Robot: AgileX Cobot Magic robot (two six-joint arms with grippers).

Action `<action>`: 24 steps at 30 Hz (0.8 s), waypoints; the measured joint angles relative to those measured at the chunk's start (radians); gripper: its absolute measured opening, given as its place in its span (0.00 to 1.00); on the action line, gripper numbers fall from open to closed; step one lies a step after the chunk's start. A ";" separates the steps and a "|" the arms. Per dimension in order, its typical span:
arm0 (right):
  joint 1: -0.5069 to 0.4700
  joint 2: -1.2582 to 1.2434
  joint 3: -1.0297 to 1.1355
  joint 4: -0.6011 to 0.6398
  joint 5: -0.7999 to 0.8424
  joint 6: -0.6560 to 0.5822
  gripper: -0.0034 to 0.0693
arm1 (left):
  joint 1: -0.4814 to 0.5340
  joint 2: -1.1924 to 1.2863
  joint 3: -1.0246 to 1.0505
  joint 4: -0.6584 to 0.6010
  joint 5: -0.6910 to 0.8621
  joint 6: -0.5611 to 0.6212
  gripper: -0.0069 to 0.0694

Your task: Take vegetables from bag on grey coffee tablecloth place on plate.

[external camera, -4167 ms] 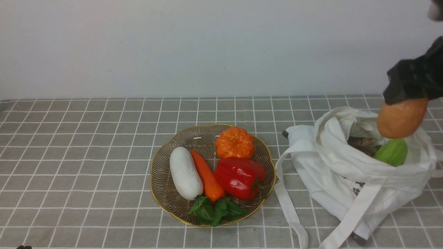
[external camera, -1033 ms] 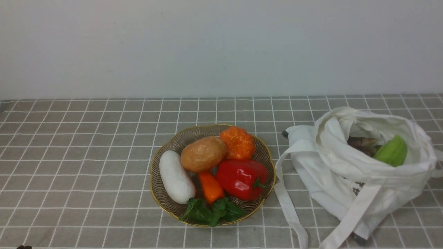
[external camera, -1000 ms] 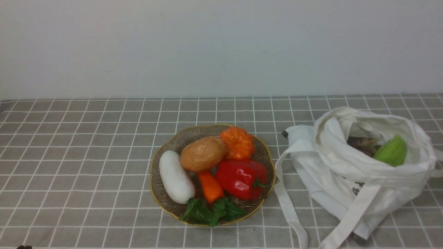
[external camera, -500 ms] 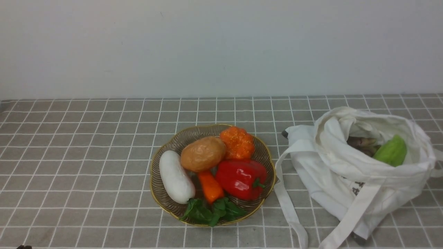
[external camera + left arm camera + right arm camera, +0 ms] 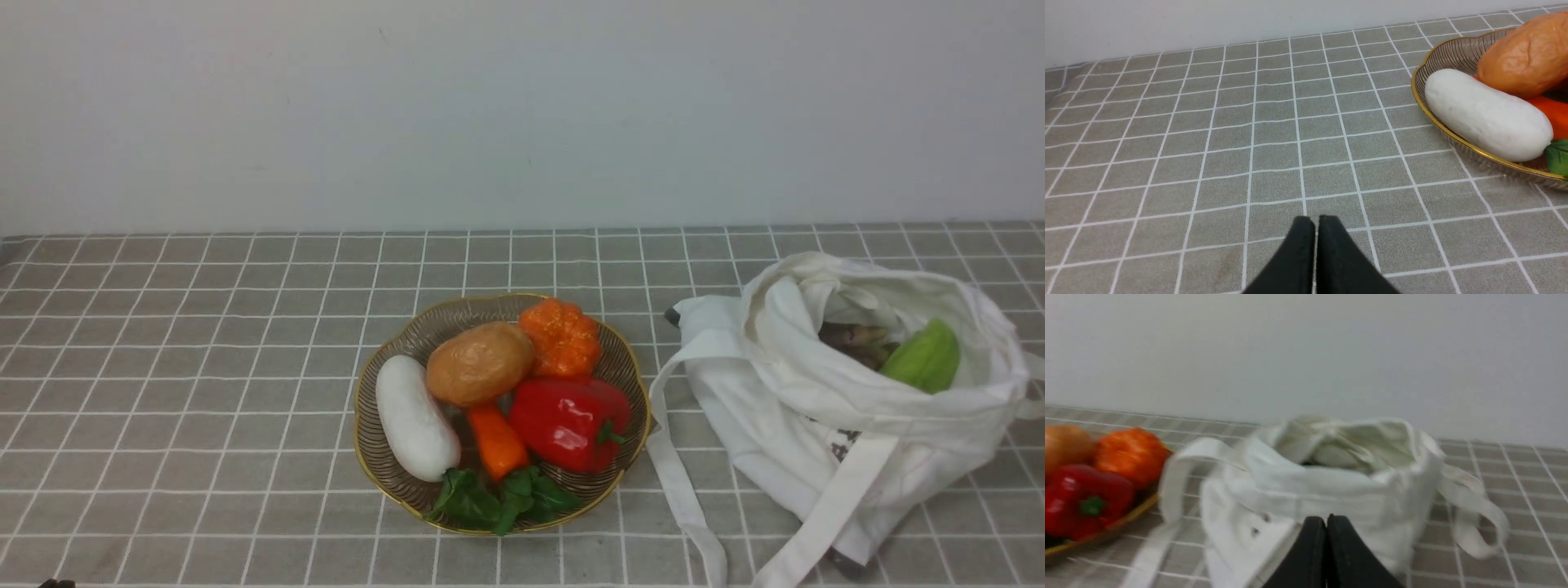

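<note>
Both claws, the left gripper (image 5: 1316, 222) and the right gripper (image 5: 1326, 522), are pressed closed and empty. The potato (image 5: 479, 363) lies on the plate (image 5: 392, 478) among other vegetables. A green gourd (image 5: 927, 358) sits inside the bag (image 5: 816, 408) on the tablecloth (image 5: 204, 367).

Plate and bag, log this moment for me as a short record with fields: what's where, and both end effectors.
plate: on the grey coffee tablecloth, left of the bag
on plate: potato, white vegetable, carrot, red pepper, orange pumpkin, green leaves
in bag: green gourd, brownish stalks
left end effector: shut, empty
right end effector: shut, empty, facing the bag
</note>
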 joint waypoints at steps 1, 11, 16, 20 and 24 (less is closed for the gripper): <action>-0.034 0.000 0.014 0.000 0.000 0.000 0.03 | 0.000 0.000 0.000 0.000 0.000 0.000 0.08; -0.145 0.000 0.022 0.006 0.054 0.001 0.03 | 0.000 0.000 0.000 0.000 0.000 0.000 0.08; -0.145 0.000 0.020 0.022 0.060 0.000 0.03 | 0.000 0.000 0.000 0.000 0.000 0.000 0.08; -0.145 0.000 0.020 0.030 0.061 0.000 0.03 | 0.000 0.000 0.000 0.000 0.000 0.000 0.08; -0.146 0.000 0.020 0.030 0.061 0.000 0.03 | 0.000 0.000 0.000 0.000 0.000 0.000 0.08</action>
